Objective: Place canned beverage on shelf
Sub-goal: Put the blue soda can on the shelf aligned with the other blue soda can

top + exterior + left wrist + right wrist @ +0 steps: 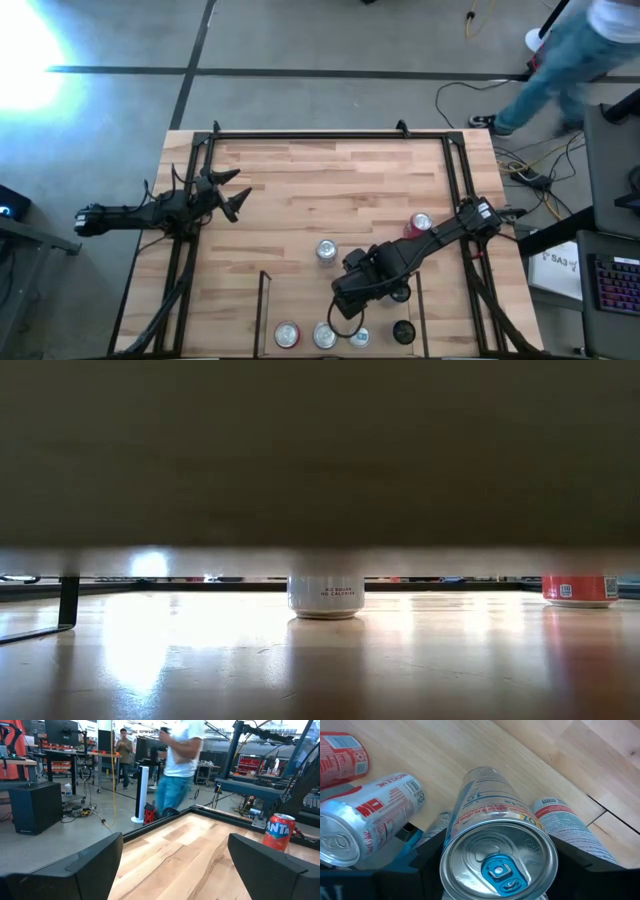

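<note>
While my right gripper [495, 870] clamps a silver can [495, 835] with a blue tab over the shelf [265, 310], two cans stand close at nine o'clock: a silver-and-red can [370, 820] and a red can [342, 752]. My left gripper [232, 195] waits with fingers apart at the table's [330, 190] nine o'clock edge.

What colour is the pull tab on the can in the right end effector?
Blue, on the slim silver can held by the right end effector; clearest in the right wrist view.
</note>
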Available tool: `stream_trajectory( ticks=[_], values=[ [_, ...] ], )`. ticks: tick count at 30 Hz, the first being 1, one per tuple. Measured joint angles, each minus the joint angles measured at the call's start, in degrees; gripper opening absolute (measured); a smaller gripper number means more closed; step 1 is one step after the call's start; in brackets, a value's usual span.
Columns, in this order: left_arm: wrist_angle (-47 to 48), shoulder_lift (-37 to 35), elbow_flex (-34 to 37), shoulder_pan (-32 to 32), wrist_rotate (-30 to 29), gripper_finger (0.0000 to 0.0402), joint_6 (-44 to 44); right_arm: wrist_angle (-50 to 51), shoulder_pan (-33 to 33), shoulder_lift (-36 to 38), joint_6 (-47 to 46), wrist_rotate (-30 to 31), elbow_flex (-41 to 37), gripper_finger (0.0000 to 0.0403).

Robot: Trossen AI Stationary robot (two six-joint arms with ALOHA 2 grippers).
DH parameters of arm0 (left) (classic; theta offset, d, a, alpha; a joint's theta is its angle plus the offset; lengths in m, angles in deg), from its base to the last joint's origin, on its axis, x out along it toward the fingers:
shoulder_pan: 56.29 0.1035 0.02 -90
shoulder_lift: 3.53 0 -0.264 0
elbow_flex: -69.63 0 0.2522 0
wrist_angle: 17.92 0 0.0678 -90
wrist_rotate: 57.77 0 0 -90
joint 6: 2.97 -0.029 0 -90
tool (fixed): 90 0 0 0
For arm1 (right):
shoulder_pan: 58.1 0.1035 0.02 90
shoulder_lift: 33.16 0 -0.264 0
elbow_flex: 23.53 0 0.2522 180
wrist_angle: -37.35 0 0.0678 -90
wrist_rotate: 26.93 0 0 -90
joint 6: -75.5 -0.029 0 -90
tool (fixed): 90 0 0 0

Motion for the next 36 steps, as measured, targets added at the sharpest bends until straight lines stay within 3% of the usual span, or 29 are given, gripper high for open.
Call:
stream_trajectory(
  ticks=[36],
  values=[
    [0.01, 0.0, 0.02, -0.01, 0.02, 0.0346, 0.0, -2.27, 0.34, 0.0, 1.55, 0.54, -3.69, 0.024]
  ],
)
